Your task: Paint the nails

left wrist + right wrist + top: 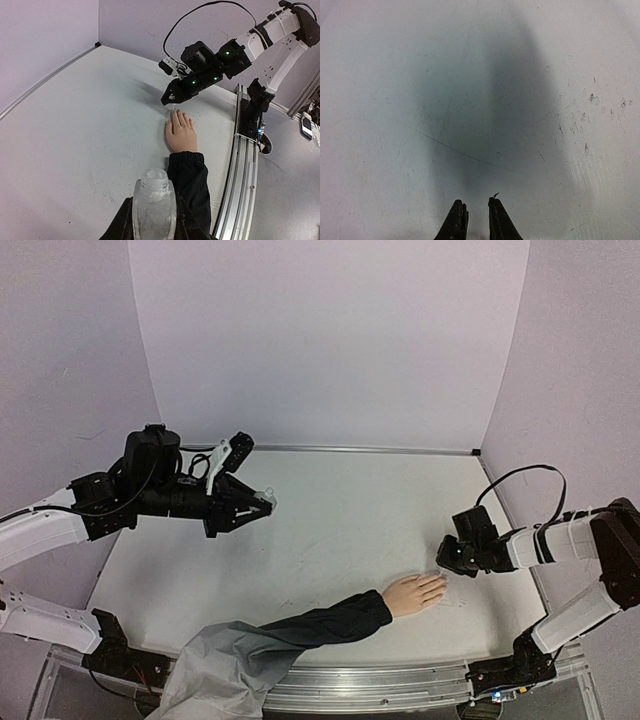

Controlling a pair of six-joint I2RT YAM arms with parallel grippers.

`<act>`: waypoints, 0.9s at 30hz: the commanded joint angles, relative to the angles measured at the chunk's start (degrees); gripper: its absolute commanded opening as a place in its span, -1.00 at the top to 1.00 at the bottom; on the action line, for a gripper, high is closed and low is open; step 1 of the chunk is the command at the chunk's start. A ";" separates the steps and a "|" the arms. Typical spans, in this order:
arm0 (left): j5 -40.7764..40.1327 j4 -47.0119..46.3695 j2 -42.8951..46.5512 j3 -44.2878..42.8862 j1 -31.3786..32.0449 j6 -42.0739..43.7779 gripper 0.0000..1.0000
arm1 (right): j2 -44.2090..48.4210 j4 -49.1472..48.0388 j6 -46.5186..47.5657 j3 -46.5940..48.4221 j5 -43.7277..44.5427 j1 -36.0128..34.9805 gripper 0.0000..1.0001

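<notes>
The pale peach mannequin hand (412,592) lies palm down near the table's front, in a dark navy sleeve (320,625). It also shows in the left wrist view (180,132). Its nails (176,113) are skin-toned and barely show. My right gripper (443,562) hovers just beyond the fingertips, jaws nearly together on a small clear whitish item (173,106) that points down at them. In the right wrist view the right gripper (475,205) faces bare table. My left gripper (262,505) is raised at the far left, shut on a clear open-necked bottle (154,205).
The navy sleeve joins a grey cloth (220,670) that hangs over the front edge. A metal rail (240,175) runs along the table's near edge. Lilac walls enclose the table on three sides. A black cable (520,475) loops off the right arm.
</notes>
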State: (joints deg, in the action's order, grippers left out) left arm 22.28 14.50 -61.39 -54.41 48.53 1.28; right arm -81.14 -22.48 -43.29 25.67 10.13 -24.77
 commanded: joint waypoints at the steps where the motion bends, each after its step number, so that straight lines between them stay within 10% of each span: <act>1: -0.40 -1.14 -0.21 -3.67 -0.10 0.74 1.00 | -1.39 0.24 -0.58 2.07 2.23 0.10 1.00; 27: -0.79 -0.99 0.84 -3.14 -0.11 0.10 1.00 | 4.90 0.86 -1.15 -0.95 1.00 0.13 1.00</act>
State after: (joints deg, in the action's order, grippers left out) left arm 21.67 14.59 -62.98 -54.43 48.53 1.56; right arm -77.80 -22.55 -45.01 25.67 12.64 -24.77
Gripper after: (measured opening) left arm 0.230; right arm 0.157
